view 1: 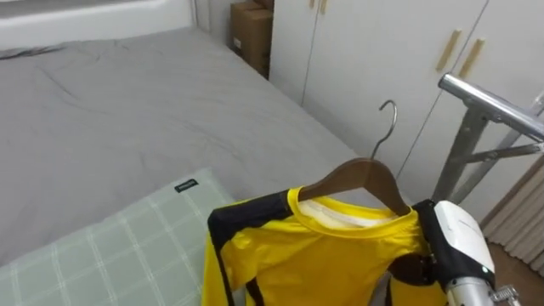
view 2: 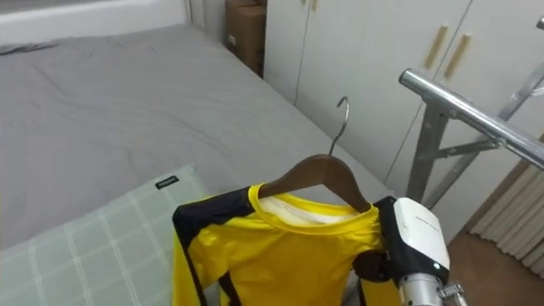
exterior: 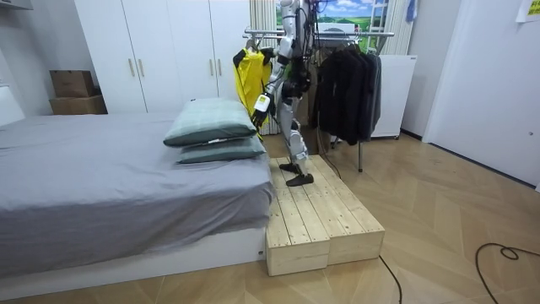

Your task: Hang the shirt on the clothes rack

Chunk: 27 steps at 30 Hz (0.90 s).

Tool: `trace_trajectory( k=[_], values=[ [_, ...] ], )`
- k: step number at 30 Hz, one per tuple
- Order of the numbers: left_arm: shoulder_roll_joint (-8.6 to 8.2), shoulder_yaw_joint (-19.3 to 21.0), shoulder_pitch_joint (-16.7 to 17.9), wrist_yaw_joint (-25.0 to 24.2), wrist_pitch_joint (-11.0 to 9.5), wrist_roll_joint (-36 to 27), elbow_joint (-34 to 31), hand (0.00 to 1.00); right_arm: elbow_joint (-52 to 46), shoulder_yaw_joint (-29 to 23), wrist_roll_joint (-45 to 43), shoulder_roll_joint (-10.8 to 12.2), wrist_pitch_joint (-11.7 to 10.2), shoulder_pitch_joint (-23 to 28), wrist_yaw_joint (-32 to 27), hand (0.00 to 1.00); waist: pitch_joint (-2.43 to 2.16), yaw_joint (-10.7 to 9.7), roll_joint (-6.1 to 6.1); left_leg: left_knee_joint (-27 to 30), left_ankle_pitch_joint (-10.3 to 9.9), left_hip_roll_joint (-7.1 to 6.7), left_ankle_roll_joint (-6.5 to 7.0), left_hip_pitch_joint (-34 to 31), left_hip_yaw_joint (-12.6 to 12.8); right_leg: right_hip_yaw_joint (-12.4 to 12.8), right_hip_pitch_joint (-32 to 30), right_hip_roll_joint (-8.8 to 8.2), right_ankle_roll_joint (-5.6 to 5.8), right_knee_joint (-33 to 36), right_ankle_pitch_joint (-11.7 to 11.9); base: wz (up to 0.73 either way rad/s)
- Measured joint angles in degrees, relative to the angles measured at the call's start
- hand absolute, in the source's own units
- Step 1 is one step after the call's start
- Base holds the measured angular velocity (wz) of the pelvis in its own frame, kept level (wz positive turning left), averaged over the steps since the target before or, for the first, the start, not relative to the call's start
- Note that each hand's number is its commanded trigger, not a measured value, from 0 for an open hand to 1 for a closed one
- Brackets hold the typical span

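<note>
Room view is showing the robot standing on a wooden platform (exterior: 321, 211) between the bed (exterior: 101, 169) and a rack (exterior: 337, 35) of dark clothes (exterior: 346, 84). It is holding a yellow shirt (exterior: 250, 76) up on the room view's left. Its left hand (exterior: 261, 104) is hanging low below that shirt, and its fingers are wide open.

From the head camera, the right hand (view 1: 450, 234) is showing at the lower right, pressed against the shirt's (view 1: 314, 255) shoulder. Its fingers are pinched shut on the cloth. The shirt is hanging on a wooden hanger (view 1: 361, 178) just left of this hand. The hanger's hook (view 1: 388, 123) is pointing up above the hand, in the air and apart from the rail (view 1: 493, 106), which is running up and to the right of the hand. A checked pillow (view 1: 102, 255) is lying well to the left of the hand on the bed, and the wardrobe (view 1: 365, 51) is standing beyond.
</note>
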Motion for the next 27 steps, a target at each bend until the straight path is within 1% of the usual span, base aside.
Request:
trace_trajectory(
  k=[1, 2, 3, 4, 5, 6, 7, 8, 9, 10, 11, 12, 13, 14, 15, 16, 17, 18, 19, 20, 21, 22, 23, 24, 26, 27],
  values=[
    [0.02, -0.06, 0.14, 0.03, 0.14, -0.16, 0.34, 0.0, -0.14, 0.31, 0.0, -0.01, 0.04, -0.27, 0.02, 1.0, -0.07, 0.07, -0.13, 3.07, -0.14, 0.31, -0.01, -0.3, -1.09, 2.68, 0.01, 0.65, -0.1, 0.45, -0.83, -0.82],
    [0.03, -0.05, 0.67, 0.09, 0.26, -0.22, 0.31, 0.0, -0.76, 1.06, 0.23, -0.19, 0.12, -0.29, 0.08, 1.0, -0.06, 0.5, -0.03, 6.44, -0.11, 0.92, 0.01, -0.83, -3.78, 5.54, 0.16, 1.81, -0.41, 0.49, -0.97, -0.98],
    [0.03, -0.01, 1.08, 0.23, 0.26, -0.25, 0.26, 0.0, -1.17, 1.65, 0.38, -0.27, 0.12, -0.29, 0.08, 1.0, -0.05, 0.56, 0.1, 8.43, -0.11, 1.31, 0.02, -1.27, -5.78, 7.03, 0.31, 2.43, -0.56, 0.42, -0.99, -1.27],
    [0.17, 0.7, 1.81, 0.84, 0.43, -0.68, 0.27, 0.0, -1.55, 2.64, 0.53, -0.28, 0.11, -0.32, 0.06, 1.0, -0.14, 0.79, 0.2, 12.31, 0.02, 1.35, 0.61, -3.33, -11.38, 10.28, 1.01, 3.64, -0.97, 0.43, -0.85, -1.4],
    [0.04, 1.25, 2.34, 1.19, 1.32, -1.38, 0.31, 0.0, -1.54, 3.02, 0.78, -0.3, 0.32, -0.26, 0.05, 1.0, -0.2, 1.16, 0.29, 13.57, -0.8, 0.68, 1.11, -4.51, -17.93, 13.41, 1.38, 4.56, -1.21, 0.44, -0.52, -1.37],
    [0.04, 1.28, 2.61, 1.34, 1.88, -1.6, 0.3, 0.0, -1.54, 3.03, 0.77, -0.31, 0.44, -0.25, 0.04, 1.0, -0.19, 1.04, 0.27, 13.42, -1.07, 0.21, 0.97, -5.33, -20.42, 14.6, 1.44, 4.81, -1.21, 0.49, -0.43, -1.24],
    [-0.07, 1.35, 2.94, 1.62, 2.97, -2.33, 0.31, 0.0, -1.56, 2.9, 0.73, -0.38, 0.83, -0.26, -0.16, 1.0, -0.17, 1.01, 0.16, 12.4, -1.1, -0.83, 0.93, -7.41, -24.59, 17.16, 1.43, 5.29, -1.05, 0.55, -0.16, -1.12],
    [-0.33, 1.84, 3.07, 2.05, 3.66, -3.1, 0.31, 0.0, -1.55, 2.85, 0.66, -0.41, 1.13, -0.26, -0.45, 1.0, -0.17, 1.4, 0.18, 10.33, -0.94, -1.3, 0.67, -9.57, -28.2, 19.73, 1.4, 5.87, -0.68, 0.35, 0.29, -1.14],
    [-0.42, 2.14, 3.18, 2.25, 3.85, -3.69, 0.31, 0.0, -1.5, 2.91, 0.66, -0.41, 1.17, -0.29, -0.5, 1.0, -0.16, 1.7, 0.16, 8.63, -0.75, -1.77, 0.43, -10.14, -29.94, 21.03, 1.33, 6.13, -0.6, 0.3, 0.69, -1.21],
    [-0.8, 2.48, 3.53, 2.88, 4.07, -5.59, 0.31, 0.0, -1.49, 3.05, 0.67, -0.54, 1.17, -0.34, -0.51, 1.0, -0.18, 1.84, 0.48, 4.47, -0.39, -2.28, 0.47, -11.05, -32.59, 23.72, 1.27, 7.12, -0.22, 0.29, 1.1, -1.21],
    [-1.36, 2.68, 3.74, 3.6, 4.74, -7.09, 0.31, 0.0, -1.49, 3.04, 0.7, -0.69, 1.21, -0.34, -0.54, 1.0, -0.14, 1.86, 0.97, 1.47, -0.1, -2.97, 0.31, -11.94, -35.32, 25.92, 0.86, 8.15, 0.06, 0.32, 1.47, -1.22],
    [-1.62, 2.74, 3.83, 3.89, 5.13, -7.63, 0.34, 0.0, -1.49, 3.16, 0.69, -0.77, 1.28, -0.33, -0.54, 1.0, -0.19, 1.96, 1.24, 1.3, 0.71, -3.16, 0.02, -12.25, -36.26, 26.75, 0.78, 8.63, 0.28, 0.37, 1.61, -1.14],
    [-1.73, 2.74, 3.98, 4.21, 5.76, -8.74, 0.36, 0.0, -1.49, 3.47, 0.64, -0.64, 1.36, -0.33, -0.55, 1.0, -0.33, 1.75, 1.38, 1.07, 1.65, -3.77, -0.19, -12.05, -37.52, 27.4, 0.4, 9.21, 0.85, 0.42, 2.12, -0.96],
    [-1.74, 2.7, 3.92, 4.84, 5.93, -10.01, 0.36, 0.0, -1.49, 3.5, 0.79, -0.5, 1.36, -0.34, -0.55, 1.0, -0.35, 1.52, 1.23, 0.98, 2.41, -3.85, 0.04, -11.96, -37.12, 27.52, 0.11, 9.25, 1.48, 0.18, 2.54, -0.8],
    [-1.79, 2.6, 3.92, 5.06, 5.99, -10.35, 0.36, 0.0, -1.49, 3.41, 0.81, -0.53, 1.36, -0.33, -0.55, 1.0, -0.36, 1.36, 1.15, 1.0, 2.98, -3.87, 0.2, -11.98, -36.43, 27.54, -0.08, 9.25, 1.71, 0.15, 2.68, -0.5],
    [-2.04, 2.39, 3.92, 5.38, 6.23, -10.34, 0.35, 0.0, -1.49, 3.12, 0.71, -0.63, 1.37, -0.34, -0.55, 1.0, -0.4, 0.68, 0.91, 1.01, 3.89, -3.83, 0.24, -12.2, -35.82, 28.03, -0.42, 9.37, 1.95, 0.24, 2.84, -0.25],
    [-2.28, 2.05, 3.85, 5.83, 6.75, -10.27, 0.32, 0.0, -1.61, 3.01, 0.32, -0.68, 1.41, -0.43, -0.54, 1.0, -0.46, 0.06, 0.69, 0.95, 4.14, -3.99, 0.37, -12.54, -35.4, 29.59, -0.64, 9.66, 2.3, 0.1, 2.95, -0.22],
    [-2.4, 1.98, 3.81, 5.86, 7.08, -10.27, 0.32, 0.0, -1.84, 3.0, 0.0, -0.69, 1.49, -0.44, -0.53, 1.0, -0.43, 0.04, 0.62, 0.77, 4.2, -3.98, 0.47, -12.53, -34.85, 30.4, -0.74, 9.86, 2.47, -0.02, 3.06, -0.3],
    [-2.62, 1.84, 3.82, 5.86, 7.67, -10.28, 0.34, 0.0, -2.44, 3.04, -0.57, -0.68, 1.49, -0.46, -0.53, 1.0, -0.39, 0.18, 0.64, 0.31, 4.36, -4.03, 0.72, -12.55, -34.06, 31.52, -0.88, 9.93, 3.01, -0.83, 3.48, -0.36],
    [-2.62, 1.74, 3.82, 5.86, 7.8, -10.29, 0.34, 0.0, -2.72, 3.05, -0.61, -0.67, 1.51, -0.46, -0.53, 1.0, -0.37, 0.2, 0.59, 0.02, 4.47, -4.13, 0.9, -12.63, -33.78, 32.03, -1.07, 9.93, 3.28, -1.06, 3.69, -0.46],
    [-2.7, 1.72, 3.82, 5.85, 7.89, -10.29, 0.33, 0.0, -3.46, 3.05, -0.83, -0.66, 1.9, -0.46, -0.53, 1.0, -0.29, 0.23, 0.4, -0.27, 4.63, -4.32, 1.17, -12.91, -32.94, 32.8, -1.7, 9.9, 3.43, -1.09, 4.11, -0.39],
    [-2.88, 1.68, 3.82, 5.77, 8.22, -10.29, 0.34, 0.0, -4.12, 3.05, -1.54, -0.57, 2.81, -0.46, -0.53, 1.0, -0.28, 0.21, 0.36, -0.35, 4.74, -4.55, 1.35, -13.23, -32.39, 33.43, -2.0, 9.86, 3.73, -1.1, 4.35, -0.35],
    [-2.94, 1.66, 3.83, 5.67, 8.5, -10.29, 0.34, 0.0, -4.15, 3.04, -1.71, -0.53, 3.05, -0.41, -0.53, 1.0, -0.27, 0.18, 0.34, -0.46, 4.76, -4.67, 1.4, -13.26, -32.13, 34.0, -2.1, 9.88, 3.95, -1.12, 4.48, -0.29],
    [-3.07, 1.6, 3.84, 5.5, 8.91, -10.29, 0.47, 0.0, -4.15, 3.05, -1.65, -0.53, 3.63, -0.08, -0.48, 1.0, -0.25, 0.18, 0.28, -0.9, 4.9, -4.74, 1.63, -13.08, -31.3, 34.96, -2.1, 9.88, 4.07, -1.48, 4.56, -0.3],
    [-3.1, 1.06, 3.84, 5.18, 8.93, -10.28, 1.24, 0.0, -4.15, 3.37, -1.43, -0.52, 4.02, 0.4, -0.36, 1.0, -0.11, 0.2, 0.01, -1.5, 5.0, -4.87, 1.89, -12.97, -29.99, 36.36, -2.62, 9.94, 4.53, -1.97, 4.86, -0.38],
    [-3.11, 0.86, 3.84, 4.85, 8.98, -10.29, 2.03, 0.0, -4.15, 3.98, -1.44, -0.51, 4.02, 0.72, -0.28, 1.0, -0.13, 0.18, -0.15, -2.09, 5.03, -4.84, 2.03, -12.73, -28.84, 37.55, -2.62, 10.06, 5.0, -2.83, 5.2, -0.5]
  ],
)
